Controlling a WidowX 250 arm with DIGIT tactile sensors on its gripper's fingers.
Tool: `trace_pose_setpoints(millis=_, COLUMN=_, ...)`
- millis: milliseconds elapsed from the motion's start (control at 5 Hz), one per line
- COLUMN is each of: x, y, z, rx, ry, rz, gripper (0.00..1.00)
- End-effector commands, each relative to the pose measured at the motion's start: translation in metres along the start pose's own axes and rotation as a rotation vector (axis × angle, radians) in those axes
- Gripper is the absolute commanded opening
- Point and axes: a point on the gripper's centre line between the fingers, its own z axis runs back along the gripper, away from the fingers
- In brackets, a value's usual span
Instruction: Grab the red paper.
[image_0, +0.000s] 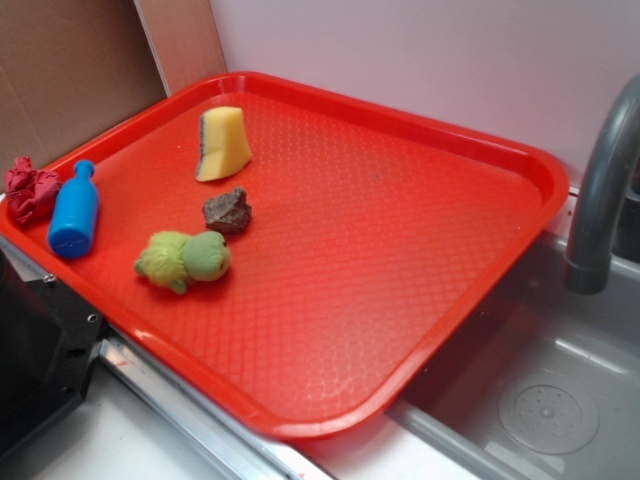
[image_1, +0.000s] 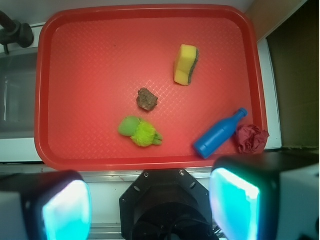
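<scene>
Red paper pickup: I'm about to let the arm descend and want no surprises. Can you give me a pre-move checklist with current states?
1. Red paper in view, at the tray's corner: ok.
2. Top of the paper uncovered: ok.
3. Clearance from the blue bottle: not ok, it lies close alongside.
4. Gripper open: ok, fingers wide apart.
5. Gripper centred over the paper: not ok, the paper is off to one side.
6. Paper fully inside the rim: cannot tell.

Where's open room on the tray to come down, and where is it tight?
The tray is bare from the rock and green plush to the faucet-side rim. It is crowded where the red paper sits against the blue bottle, below the sponge.
</scene>
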Motion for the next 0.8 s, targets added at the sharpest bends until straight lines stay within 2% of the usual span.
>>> trace_pose_setpoints(millis=0, x=0.0, y=0.0, z=0.0, rx=0.0, ry=0.0, rz=0.0, gripper=1.0)
trace_pose_setpoints(millis=200, x=0.012, y=0.033, z=-0.025, rx=0.034, ry=0.009, rz=0.191, gripper=1.0)
trace_pose_setpoints(millis=400, x=0.018, y=0.059, z=-0.048, rx=0.059, ry=0.012, rz=0.248, gripper=1.0)
trace_pose_setpoints(millis=600, x=0.027, y=0.076, z=-0.072, rx=0.012, ry=0.036, rz=0.01, gripper=1.0)
